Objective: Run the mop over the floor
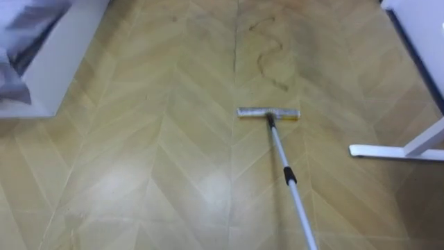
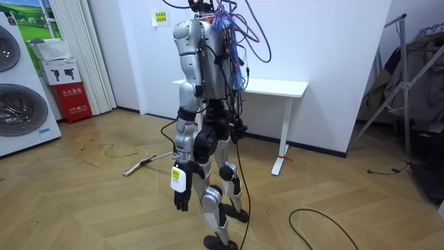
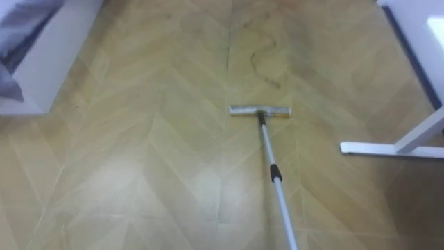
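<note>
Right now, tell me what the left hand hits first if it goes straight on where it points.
The left hand hangs pointing down, so it would meet the floor first. Nothing seems to lie beneath it; the mop sits off toward the room view's left, though depth is unclear.

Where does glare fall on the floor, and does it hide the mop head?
Left eye view: a pale sheen on the floor, left of the mop pole; the mop head lies clear of it. Room view: the floor gleams beside the mop; shadow lies under the white table.
</note>
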Robot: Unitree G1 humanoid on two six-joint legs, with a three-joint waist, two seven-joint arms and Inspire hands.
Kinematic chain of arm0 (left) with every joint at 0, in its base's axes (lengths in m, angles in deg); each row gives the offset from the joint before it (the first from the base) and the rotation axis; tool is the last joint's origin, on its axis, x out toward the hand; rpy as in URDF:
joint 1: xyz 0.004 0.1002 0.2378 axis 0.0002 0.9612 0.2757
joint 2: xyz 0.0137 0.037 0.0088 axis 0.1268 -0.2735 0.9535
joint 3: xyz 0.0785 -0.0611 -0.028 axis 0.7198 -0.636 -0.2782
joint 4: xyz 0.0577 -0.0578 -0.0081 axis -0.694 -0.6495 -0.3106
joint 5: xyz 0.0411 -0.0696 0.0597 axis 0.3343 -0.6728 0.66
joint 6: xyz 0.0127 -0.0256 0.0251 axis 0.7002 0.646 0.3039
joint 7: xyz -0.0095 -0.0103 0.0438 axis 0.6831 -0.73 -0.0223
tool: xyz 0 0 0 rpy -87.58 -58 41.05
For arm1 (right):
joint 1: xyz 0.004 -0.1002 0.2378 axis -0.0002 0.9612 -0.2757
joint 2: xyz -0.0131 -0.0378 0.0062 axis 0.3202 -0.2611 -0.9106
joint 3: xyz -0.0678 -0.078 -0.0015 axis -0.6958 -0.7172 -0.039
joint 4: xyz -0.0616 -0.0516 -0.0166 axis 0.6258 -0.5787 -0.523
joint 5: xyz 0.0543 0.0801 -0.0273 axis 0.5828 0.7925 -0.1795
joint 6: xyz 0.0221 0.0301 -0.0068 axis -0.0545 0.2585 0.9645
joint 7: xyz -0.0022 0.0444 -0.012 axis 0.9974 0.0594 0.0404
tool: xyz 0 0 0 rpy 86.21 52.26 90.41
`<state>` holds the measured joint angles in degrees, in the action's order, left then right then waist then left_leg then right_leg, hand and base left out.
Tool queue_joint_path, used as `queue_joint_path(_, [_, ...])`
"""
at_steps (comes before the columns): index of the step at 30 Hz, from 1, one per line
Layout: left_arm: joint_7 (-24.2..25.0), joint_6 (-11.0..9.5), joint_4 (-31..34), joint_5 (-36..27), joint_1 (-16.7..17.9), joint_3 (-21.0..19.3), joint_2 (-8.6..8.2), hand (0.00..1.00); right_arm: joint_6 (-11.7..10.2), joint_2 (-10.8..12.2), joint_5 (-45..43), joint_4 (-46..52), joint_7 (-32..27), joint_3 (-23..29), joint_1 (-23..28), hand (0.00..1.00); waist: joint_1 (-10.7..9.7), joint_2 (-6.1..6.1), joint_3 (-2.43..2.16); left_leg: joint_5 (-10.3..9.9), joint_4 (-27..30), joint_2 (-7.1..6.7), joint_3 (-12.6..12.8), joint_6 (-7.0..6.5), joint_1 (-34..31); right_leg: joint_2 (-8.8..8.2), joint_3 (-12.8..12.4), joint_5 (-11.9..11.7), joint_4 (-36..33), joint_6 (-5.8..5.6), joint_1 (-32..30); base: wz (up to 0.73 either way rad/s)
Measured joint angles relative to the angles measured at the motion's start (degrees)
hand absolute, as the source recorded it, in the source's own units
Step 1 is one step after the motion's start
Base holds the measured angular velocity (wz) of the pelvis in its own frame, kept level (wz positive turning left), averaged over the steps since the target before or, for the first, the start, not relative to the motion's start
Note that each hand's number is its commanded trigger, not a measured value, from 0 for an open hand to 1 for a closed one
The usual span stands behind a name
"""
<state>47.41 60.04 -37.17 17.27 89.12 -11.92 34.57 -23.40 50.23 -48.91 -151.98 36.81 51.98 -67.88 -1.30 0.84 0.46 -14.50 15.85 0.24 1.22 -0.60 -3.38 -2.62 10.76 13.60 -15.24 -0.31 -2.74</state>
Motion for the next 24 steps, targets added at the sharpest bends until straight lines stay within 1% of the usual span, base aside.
queue_joint_path(2, [-0.1, -0.6, -0.5, -0.3, -0.3, 0.2, -0.12, 0.0, 0.0, 0.0, 0.4, -0.3, -0.1, 0.1, -0.1, 1.0, 0.0, -0.58, -0.28, 0.0, 1.3, -0.02, 0.0, 0.0, -2.4, -0.37, 0.7, 0.1, -2.0, 0.1, -2.3, 0.07])
queue_joint_path(4, [-0.1, -0.9, -1.0, -1.0, -0.3, -0.1, -0.1, 0.0, 0.0, 0.1, 0.8, -0.9, 0.2, 0.7, -0.2, 1.0, 0.0, -0.78, -0.07, 0.0, 2.9, -0.18, 0.0, 0.0, -4.7, -0.86, 1.0, 0.7, -4.2, 0.33, -4.8, 0.08])
queue_joint_path(5, [-0.1, -0.9, -1.7, -1.6, -0.3, -1.2, -0.19, 0.0, 0.0, 0.0, 1.6, -1.5, 0.4, 0.8, -0.1, 1.0, 0.1, -0.72, -0.03, 0.0, 4.6, -0.47, 0.0, 0.0, -6.7, -1.37, 0.9, 1.4, -6.4, 0.52, -6.8, 0.14])
queue_joint_path(6, [-0.2, -0.9, -2.5, -2.2, -0.5, -1.6, -0.2, 0.0, 0.0, 0.1, 2.4, -2.1, 0.6, 0.7, -0.1, 1.0, 0.0, -0.45, 0.07, -0.2, 7.6, -0.91, -0.1, -0.05, -9.2, -2.11, 0.7, 2.6, -9.6, 0.67, -9.2, 0.18])
queue_joint_path(7, [-0.3, -0.9, -2.8, -2.6, -0.5, -1.6, -0.23, 0.0, 0.0, 0.1, 2.8, -2.3, 0.6, 0.7, -0.1, 1.0, 0.0, -0.45, 0.09, -0.6, 9.7, -1.0, -0.1, -0.02, -10.8, -2.45, 0.6, 3.4, -11.6, 0.69, -10.7, 0.19])
queue_joint_path(8, [-0.4, -0.8, -3.3, -3.2, -0.6, -1.6, -0.43, 0.0, 0.0, -0.1, 3.6, -2.9, 0.6, 0.7, -0.2, 1.0, 0.3, -0.85, 0.24, -2.1, 14.2, -0.91, -0.3, 0.15, -14.2, -2.76, 0.5, 4.9, -15.6, 1.18, -13.6, 0.15])
queue_joint_path(9, [-0.4, -0.8, -4.0, -3.6, -0.7, -1.8, -0.44, 0.0, 0.1, 0.0, 4.3, -3.7, 0.6, 0.5, -0.7, 1.0, 0.7, -0.88, 0.3, -3.3, 18.7, -0.93, -0.5, 0.58, -17.3, -3.09, 0.3, 7.0, -19.7, 1.6, -16.4, 0.13])
queue_joint_path(10, [-0.4, -0.8, -4.5, -3.9, -0.7, -1.7, -0.44, 0.0, 0.1, -0.1, 4.7, -3.7, 0.6, 0.5, -0.7, 1.0, 0.9, -0.96, 0.37, -3.9, 21.1, -0.9, -0.6, 0.83, -18.8, -3.2, 0.3, 8.0, -21.6, 1.81, -17.5, 0.1])
queue_joint_path(11, [-0.4, -0.8, -5.3, -5.0, -0.8, -1.9, -0.38, 0.0, 0.0, -0.1, 5.6, -3.9, 0.8, 0.5, -0.7, 1.0, 1.5, -1.25, 0.5, -4.9, 26.4, -0.79, -1.3, 1.82, -22.0, -3.31, 0.4, 10.1, -25.0, 2.27, -19.7, 0.18])
queue_joint_path(12, [-0.5, -0.6, -5.5, -6.1, -0.9, -1.8, -0.33, 0.0, -0.2, -0.3, 6.3, -4.9, 1.2, 0.5, -1.4, 1.0, 1.9, -1.56, 0.46, -4.9, 33.0, -0.37, -1.5, 2.01, -25.9, -3.33, 0.3, 12.6, -28.7, 3.39, -21.8, 0.24])
queue_joint_path(13, [-0.5, -0.6, -5.7, -6.6, -0.9, -1.6, -0.29, 0.0, -0.3, -0.4, 6.3, -6.0, 1.4, 0.6, -2.2, 1.0, 1.9, -1.82, 0.33, -4.6, 36.5, 0.29, -1.5, 2.29, -28.1, -3.35, 0.5, 13.3, -30.3, 3.82, -22.8, 0.34])
queue_joint_path(14, [-0.7, -0.6, -5.8, -9.0, -0.8, -1.3, 0.17, 0.0, -0.3, -0.7, 6.3, -7.7, 1.8, 0.8, -3.6, 1.0, 2.1, -1.96, 0.23, -2.0, 44.0, 0.99, -1.4, 2.27, -32.7, -3.11, 0.5, 15.1, -34.2, 4.55, -24.5, 0.26])
queue_joint_path(15, [-1.0, -0.6, -6.1, -11.3, -0.8, 0.3, 0.73, 0.0, -0.3, -1.2, 6.4, -9.0, 2.0, 0.8, -5.2, 1.0, 2.7, -1.56, 0.51, 3.1, 51.2, 1.35, -1.3, 2.07, -37.2, -2.46, -0.4, 16.7, -37.5, 5.12, -25.6, 0.18])
queue_joint_path(16, [-1.1, -0.5, -6.0, -12.4, -0.9, 1.0, 0.91, 0.0, -0.3, -1.6, 6.4, -9.7, 2.1, 0.7, -6.0, 1.0, 3.0, -1.03, 0.74, 6.3, 55.0, 1.39, -1.4, 1.95, -39.4, -2.03, -1.0, 17.5, -38.9, 5.29, -26.0, 0.06])
queue_joint_path(17, [-0.9, -0.6, -6.1, -14.1, -0.9, 2.0, 0.89, 0.0, 0.2, -3.2, 6.5, -10.2, 2.6, 0.7, -7.3, 1.0, 3.6, -1.22, 0.66, 11.1, 61.9, 1.28, -1.2, 1.94, -43.7, -1.63, -1.7, 19.0, -41.6, 5.95, -26.3, -0.1])
queue_joint_path(18, [-0.5, -0.6, -6.2, -14.8, -0.8, 2.3, 0.96, 0.0, 0.6, -4.9, 6.6, -10.1, 3.0, 0.7, -8.8, 1.0, 4.7, -0.95, 0.84, 10.6, 67.2, 1.08, 0.4, 1.69, -47.1, -1.68, -2.6, 20.3, -44.0, 6.37, -26.5, -0.22])
queue_joint_path(19, [-0.3, -0.6, -6.2, -15.0, -0.8, 2.6, 1.06, 0.0, 0.9, -5.7, 6.6, -10.1, 3.2, 0.6, -9.9, 1.0, 5.4, -0.63, 1.0, 10.1, 68.1, 1.17, 1.4, 1.03, -48.1, -1.76, -3.2, 20.7, -44.8, 6.35, -26.8, -0.47])
queue_joint_path(20, [0.2, -1.0, -6.2, -14.9, -0.7, 2.8, 1.2, 0.0, 1.2, -6.9, 6.6, -10.0, 3.7, -0.4, -12.6, 1.0, 6.6, -0.19, 0.86, 9.0, 66.1, 0.95, 2.6, 0.46, -49.4, -2.01, -4.0, 21.1, -45.5, 6.43, -27.3, -0.66])
queue_joint_path(21, [0.8, -1.8, -6.1, -14.9, -0.7, 2.7, 1.49, 0.0, 1.1, -7.7, 6.9, -9.8, 4.3, -1.9, -15.5, 1.0, 7.6, 0.33, 0.82, 7.9, 59.4, 0.72, 3.3, 0.9, -49.1, -2.22, -4.7, 21.3, -45.5, 6.2, -27.8, -0.68])
queue_joint_path(22, [1.0, -2.1, -6.1, -14.8, -0.7, 2.6, 1.72, 0.0, 1.0, -7.9, 7.1, -9.7, 4.4, -2.5, -17.0, 1.0, 8.0, 0.67, 0.66, 7.5, 54.6, 0.21, 3.3, 1.11, -48.4, -2.35, -5.0, 21.4, -45.4, 6.01, -28.0, -0.58])
queue_joint_path(23, [1.7, -2.5, -6.2, -14.8, -0.8, 2.4, 2.46, 0.0, 0.5, -8.0, 7.7, -9.5, 5.1, -3.9, -19.5, 1.0, 8.1, 0.84, 0.66, 6.6, 44.3, -0.22, 2.7, 1.25, -46.2, -2.32, -4.9, 21.5, -45.0, 5.71, -28.0, -0.32])
queue_joint_path(24, [2.1, -2.7, -6.2, -14.8, -1.0, 2.5, 3.25, 0.0, -0.1, -8.2, 9.6, -9.0, 5.7, -4.8, -20.4, 1.0, 7.9, 0.62, 0.65, 6.6, 36.0, -0.14, 2.5, 1.21, -43.9, -2.04, -4.2, 21.7, -44.6, 5.3, -27.5, -0.13])
